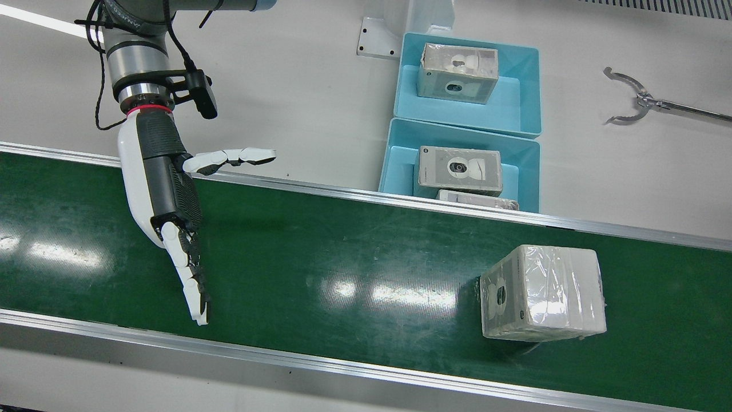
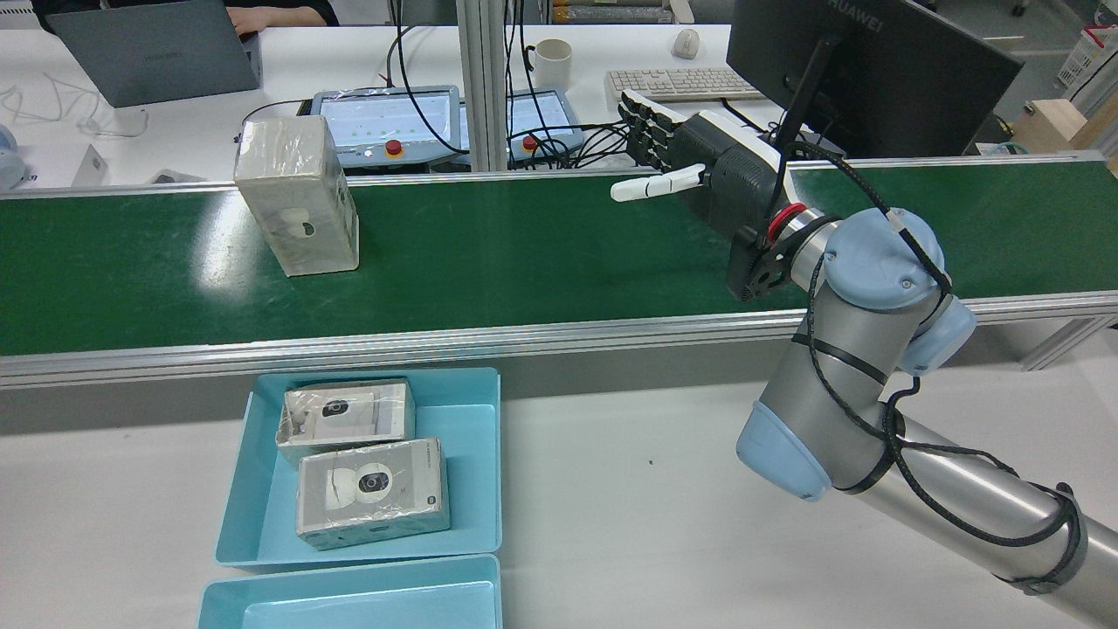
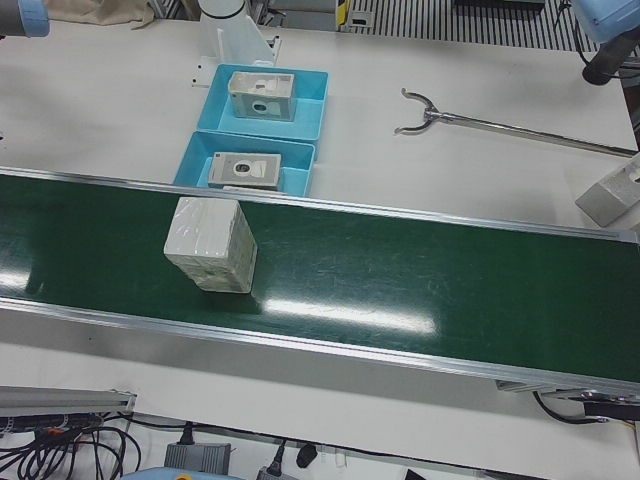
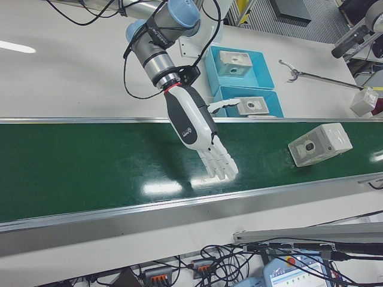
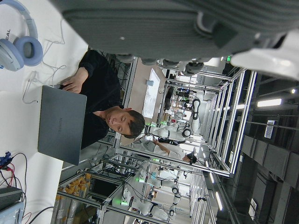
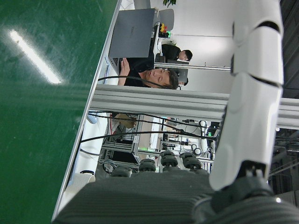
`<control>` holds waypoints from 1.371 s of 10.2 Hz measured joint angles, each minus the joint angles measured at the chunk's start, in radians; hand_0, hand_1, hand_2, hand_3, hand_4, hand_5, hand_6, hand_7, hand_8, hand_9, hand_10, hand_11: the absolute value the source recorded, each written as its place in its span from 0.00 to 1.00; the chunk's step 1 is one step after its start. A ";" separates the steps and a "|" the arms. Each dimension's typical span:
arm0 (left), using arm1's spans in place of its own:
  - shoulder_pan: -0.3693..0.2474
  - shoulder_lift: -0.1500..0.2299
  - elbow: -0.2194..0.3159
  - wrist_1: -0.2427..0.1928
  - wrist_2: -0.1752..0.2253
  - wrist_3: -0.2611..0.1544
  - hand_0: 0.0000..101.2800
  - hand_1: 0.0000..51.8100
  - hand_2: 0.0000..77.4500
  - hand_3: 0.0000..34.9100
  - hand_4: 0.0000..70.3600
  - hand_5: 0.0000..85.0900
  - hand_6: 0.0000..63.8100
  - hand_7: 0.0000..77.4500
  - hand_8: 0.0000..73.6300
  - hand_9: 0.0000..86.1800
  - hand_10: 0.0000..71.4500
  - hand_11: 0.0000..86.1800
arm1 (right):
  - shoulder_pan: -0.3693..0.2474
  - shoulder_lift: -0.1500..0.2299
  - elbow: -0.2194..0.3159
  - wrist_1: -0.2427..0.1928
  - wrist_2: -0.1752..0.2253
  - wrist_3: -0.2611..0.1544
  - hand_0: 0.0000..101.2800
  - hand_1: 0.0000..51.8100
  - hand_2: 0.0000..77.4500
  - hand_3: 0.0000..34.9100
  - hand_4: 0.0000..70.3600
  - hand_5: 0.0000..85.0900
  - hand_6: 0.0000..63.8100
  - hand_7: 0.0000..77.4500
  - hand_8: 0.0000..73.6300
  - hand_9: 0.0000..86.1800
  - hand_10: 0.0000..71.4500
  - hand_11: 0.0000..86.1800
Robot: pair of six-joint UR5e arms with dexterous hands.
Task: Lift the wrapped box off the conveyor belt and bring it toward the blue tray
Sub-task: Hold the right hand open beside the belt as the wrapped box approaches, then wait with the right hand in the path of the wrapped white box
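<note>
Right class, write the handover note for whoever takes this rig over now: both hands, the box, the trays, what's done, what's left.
Right hand: open, empty, poised over the conveyor belt, well apart from the wrapped box.
Left hand: seen only in its own view, open and empty.
Wrapped box: on the belt, untouched.
Blue tray beside the belt already holds boxes; a second tray behind it holds one.
Done: nothing on this box.
Left: grasp, lift, carry toward the tray.
</note>
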 joint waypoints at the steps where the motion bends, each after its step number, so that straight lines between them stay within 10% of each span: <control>1: 0.000 0.000 0.000 0.000 0.000 0.000 0.00 0.00 0.01 0.00 0.00 0.01 0.00 0.00 0.00 0.00 0.00 0.00 | 0.000 0.000 -0.002 0.001 0.000 -0.002 0.45 0.25 0.15 0.10 0.02 0.01 0.00 0.00 0.02 0.02 0.00 0.01; 8: 0.000 0.000 0.000 0.000 0.000 0.000 0.00 0.00 0.01 0.00 0.00 0.01 0.00 0.00 0.00 0.00 0.01 0.00 | -0.007 -0.007 -0.016 0.070 0.001 -0.104 0.45 0.24 0.13 0.02 0.00 0.01 0.00 0.00 0.04 0.01 0.00 0.01; 14: 0.000 0.000 0.000 0.000 0.000 0.000 0.00 0.00 0.01 0.00 0.00 0.01 0.00 0.00 0.00 0.00 0.00 0.00 | -0.001 -0.010 -0.071 0.078 0.011 -0.041 0.42 0.21 0.11 0.01 0.00 0.01 0.00 0.00 0.04 0.02 0.00 0.01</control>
